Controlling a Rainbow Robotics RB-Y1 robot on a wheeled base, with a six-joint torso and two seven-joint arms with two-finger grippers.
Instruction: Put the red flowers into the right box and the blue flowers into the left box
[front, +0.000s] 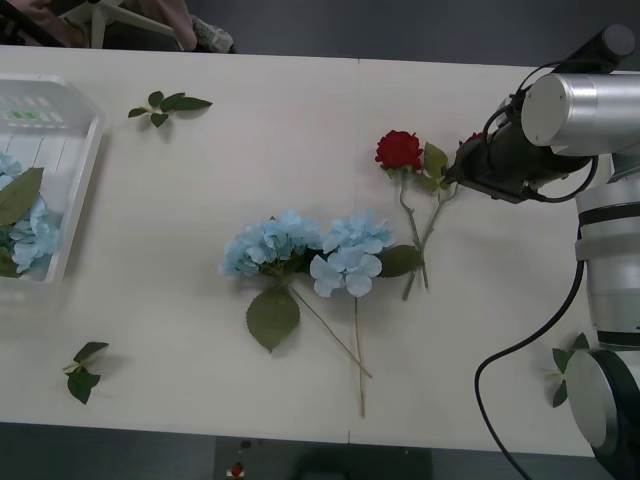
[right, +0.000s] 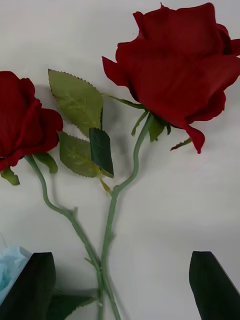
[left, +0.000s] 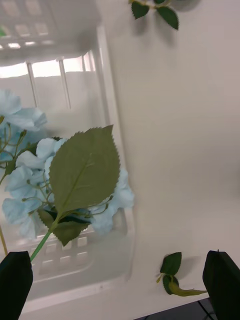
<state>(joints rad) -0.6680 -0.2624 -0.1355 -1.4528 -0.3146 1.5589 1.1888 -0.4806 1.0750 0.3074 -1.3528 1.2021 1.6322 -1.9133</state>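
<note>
right claw (right: 120, 285) wide open, empty, poised over two red flowers (front: 399, 150) (stems crossed) – likely lining up a pick | left claw (left: 120, 285) open, empty, above left box (front: 85, 165) holding blue flowers (front: 35, 235)

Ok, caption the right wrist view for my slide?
Open right end effector poised over two red roses with crossed stems on the table.

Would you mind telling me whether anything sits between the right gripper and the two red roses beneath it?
Nothing visible does. The right gripper hangs open directly over the crossed stems of the two red roses, its jaws spread to either side with the stems and part of a green leaf between. A blue flower lies just beside one jaw, off to the side.
</note>
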